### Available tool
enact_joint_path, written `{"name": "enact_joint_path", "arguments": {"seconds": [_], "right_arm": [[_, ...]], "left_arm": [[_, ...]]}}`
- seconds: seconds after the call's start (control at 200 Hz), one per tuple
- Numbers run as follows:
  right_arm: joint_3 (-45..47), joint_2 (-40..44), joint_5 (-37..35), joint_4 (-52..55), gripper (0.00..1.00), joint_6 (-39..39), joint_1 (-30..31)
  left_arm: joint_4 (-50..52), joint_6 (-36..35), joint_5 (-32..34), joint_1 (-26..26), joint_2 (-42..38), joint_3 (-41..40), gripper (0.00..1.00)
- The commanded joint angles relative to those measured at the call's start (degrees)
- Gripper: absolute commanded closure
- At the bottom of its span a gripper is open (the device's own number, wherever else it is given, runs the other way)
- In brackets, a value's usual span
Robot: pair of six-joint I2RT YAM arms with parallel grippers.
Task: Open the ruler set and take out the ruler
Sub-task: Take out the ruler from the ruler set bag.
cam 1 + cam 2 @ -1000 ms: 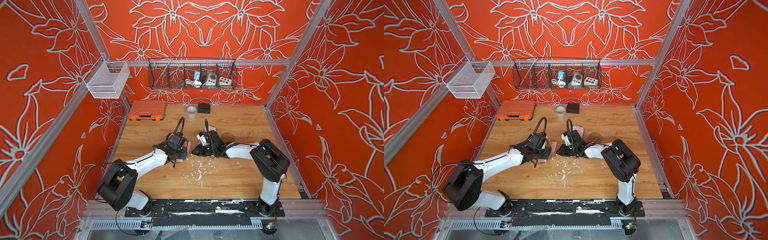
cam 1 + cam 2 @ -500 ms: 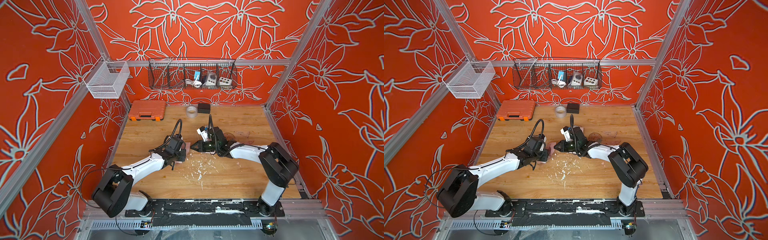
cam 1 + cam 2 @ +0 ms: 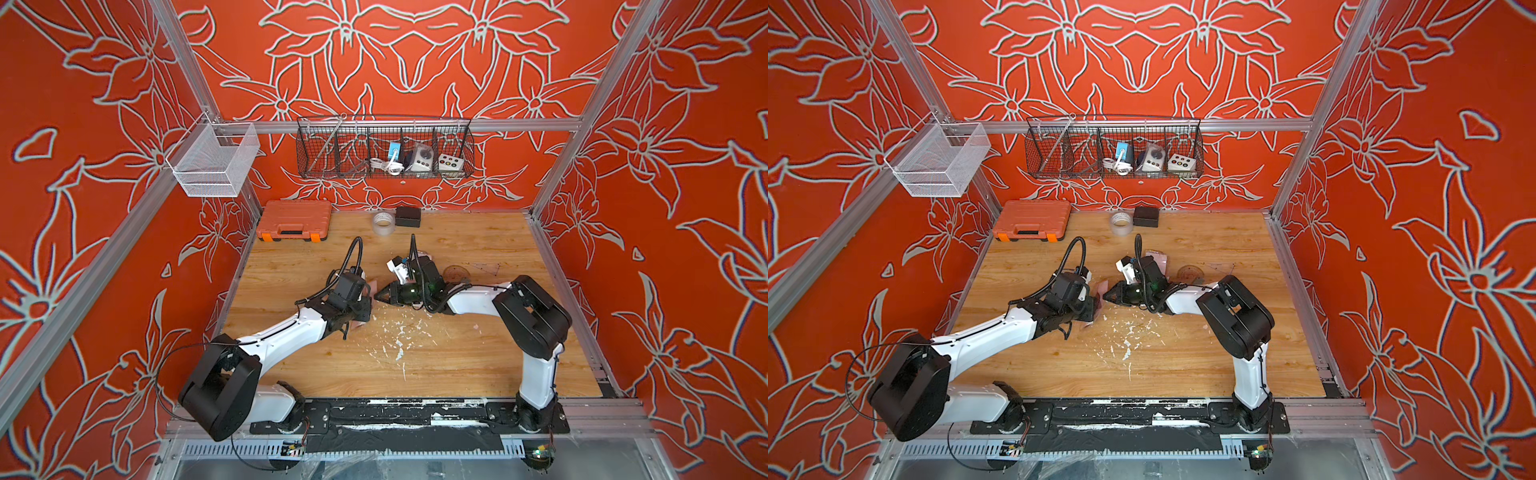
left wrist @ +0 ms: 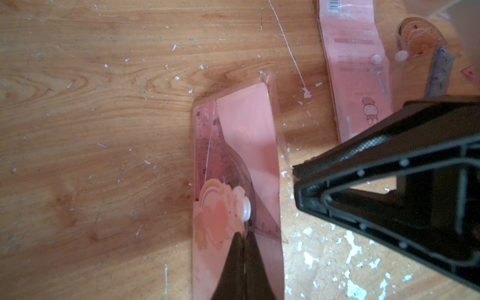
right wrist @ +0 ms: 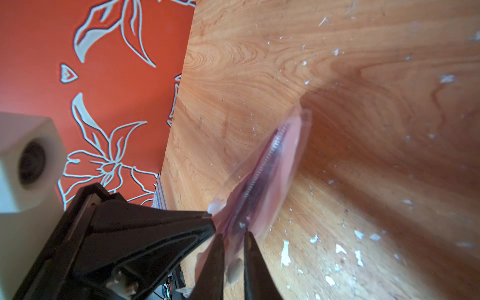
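- Here the left gripper [image 4: 244, 241] is clamped tight on one end of the pink ruler set [image 4: 246, 130]
- The right gripper [image 5: 233, 249] straddles another edge of the set, jaws narrowly apart; whether it pinches cannot be told
- The set sits between both grippers, mid wooden table [image 3: 457, 353]

— What have you got there?
— The ruler set [image 5: 275, 166]. It's a pink, see-through pouch, edge-on to me and blurred. Its near edge sits between the two fingers of my right claw [image 5: 233, 235], which stand close on either side. Whether they pinch it, I cannot tell.
— And the other arm?
— My left claw [image 5: 207, 220] points in from the side, its tip touching the pouch just beyond my fingers. A white camera housing [image 5: 26, 161] shows behind it.
— Underneath?
— The wooden table [image 5: 363, 65], dotted with white flecks [image 5: 285, 253] — it runs up to the orange flowered wall [image 5: 117, 78].
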State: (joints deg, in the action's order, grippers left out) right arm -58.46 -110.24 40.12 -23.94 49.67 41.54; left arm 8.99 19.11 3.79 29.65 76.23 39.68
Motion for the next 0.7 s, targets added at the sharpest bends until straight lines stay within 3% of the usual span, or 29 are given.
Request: {"name": "enact_joint_path", "arguments": {"seconds": [0.0, 0.3, 0.345, 0.49, 0.696], "right_arm": [[-1.0, 1.1, -1.6, 1.8, 0.84, -1.2, 0.2], [0.9, 10.0, -8.5, 7.6, 0.78, -4.6, 0.3], [1.2, 10.5, -8.5, 7.3, 0.83, -4.7, 0.4], [-1.8, 5.6, -3.4, 6.6, 0.87, -2.4, 1.2], [-3.9, -1.1, -2.2, 5.8, 0.89, 0.1, 2.2]], "left_arm": [[-0.8, -0.2, -0.3, 0.2, 0.8, 0.1, 1.00], [-1.8, 0.4, -0.1, 0.3, 2.3, 0.1, 1.00], [-2.0, 0.5, -0.1, 0.2, 2.5, 0.0, 1.00], [-2.9, 0.9, -0.3, 0.3, 2.5, -0.5, 1.00], [-3.2, 1.0, 0.4, 0.3, 1.1, -0.8, 1.00]]}}
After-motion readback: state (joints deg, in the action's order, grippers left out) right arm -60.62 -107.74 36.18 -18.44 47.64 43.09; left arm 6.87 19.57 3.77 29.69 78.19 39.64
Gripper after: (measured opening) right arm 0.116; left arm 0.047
